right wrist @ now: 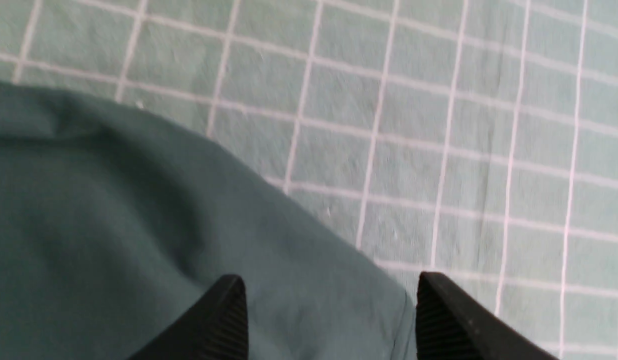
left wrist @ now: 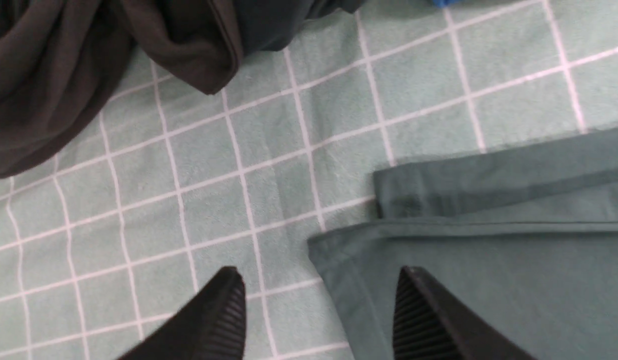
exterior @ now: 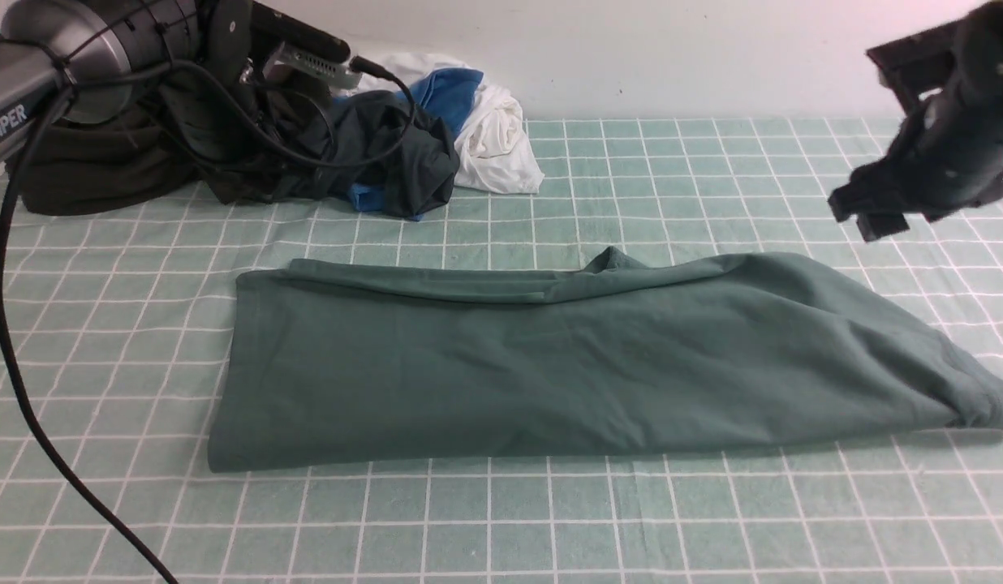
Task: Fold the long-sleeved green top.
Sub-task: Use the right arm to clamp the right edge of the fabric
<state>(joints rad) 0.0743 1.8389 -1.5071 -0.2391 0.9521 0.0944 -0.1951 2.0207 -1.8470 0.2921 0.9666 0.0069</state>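
Front view: green top point(exterior: 566, 365) lies folded lengthwise on checked cloth point(exterior: 631, 527), heap of clothes point(exterior: 404, 154) behind it. Both the left gripper point(left wrist: 316, 277) and right gripper point(right wrist: 329, 280) gape wide, holding nothing.

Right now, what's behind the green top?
Behind the green long-sleeved top lies a heap of clothes: a black garment, a dark teal-grey garment with blue trim, a white garment. The left arm hides part of the heap.

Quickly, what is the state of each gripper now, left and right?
Left gripper: open, holding nothing, over a corner of the green long-sleeved top.
Right gripper: open, holding nothing, over the top's edge.
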